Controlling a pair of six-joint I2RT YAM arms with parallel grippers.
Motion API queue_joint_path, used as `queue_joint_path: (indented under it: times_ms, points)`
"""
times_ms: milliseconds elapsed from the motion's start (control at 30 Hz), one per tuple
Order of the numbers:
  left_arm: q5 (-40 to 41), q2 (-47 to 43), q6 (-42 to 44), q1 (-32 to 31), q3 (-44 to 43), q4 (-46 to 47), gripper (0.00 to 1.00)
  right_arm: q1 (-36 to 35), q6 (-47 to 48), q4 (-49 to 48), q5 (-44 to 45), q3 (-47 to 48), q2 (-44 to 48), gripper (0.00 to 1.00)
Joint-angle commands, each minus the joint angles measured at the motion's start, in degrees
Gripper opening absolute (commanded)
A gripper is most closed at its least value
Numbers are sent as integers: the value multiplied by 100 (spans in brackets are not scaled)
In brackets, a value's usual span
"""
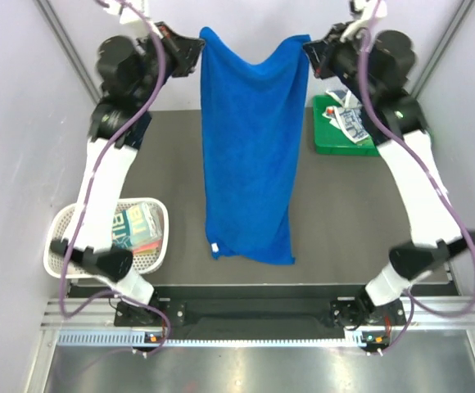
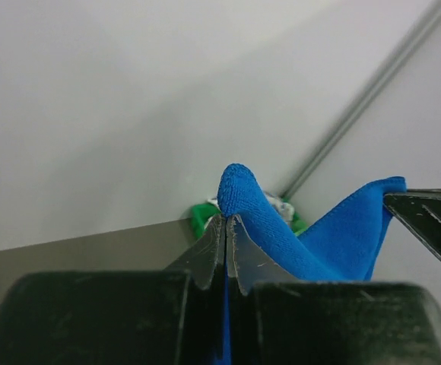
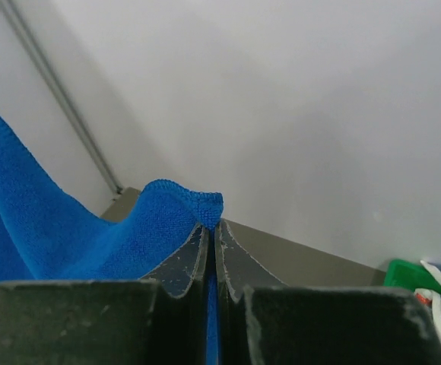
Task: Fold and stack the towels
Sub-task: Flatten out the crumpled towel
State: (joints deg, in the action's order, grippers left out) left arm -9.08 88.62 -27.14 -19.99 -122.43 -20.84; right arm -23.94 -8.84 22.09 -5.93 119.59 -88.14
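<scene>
I have the hanging towel (image 1: 250, 164) over the middle of the counter (image 1: 344, 213), top edge toward the far side and bottom edge toward the near side. My left tool (image 1: 198, 53) pinches the towel's upper left corner and my right tool (image 1: 307, 49) pinches its upper right corner. Left of the towel, toward the near edge, the basket (image 1: 162, 214) holds folded towels (image 1: 139, 225). Right of the towel, toward the far edge, the tray (image 1: 327, 143) holds a crumpled towel (image 1: 350, 121).

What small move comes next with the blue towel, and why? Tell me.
Probably lower both arms together to lay the blue towel flat on the table. The left gripper and right gripper each pinch a top corner, and it hangs unfolded, sagging between them.
</scene>
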Motion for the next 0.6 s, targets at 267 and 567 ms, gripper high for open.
queue_joint_path:
  times_ms: [267,567]
  points:
    - [-480,2457,-222,961,-570,1723,0,988,-425,-1944,-743,1119,-2523,0]
    - [-516,3284,-257,1164,-660,1961,0,1129,-644,-2630,-672,1418,-3605,0]
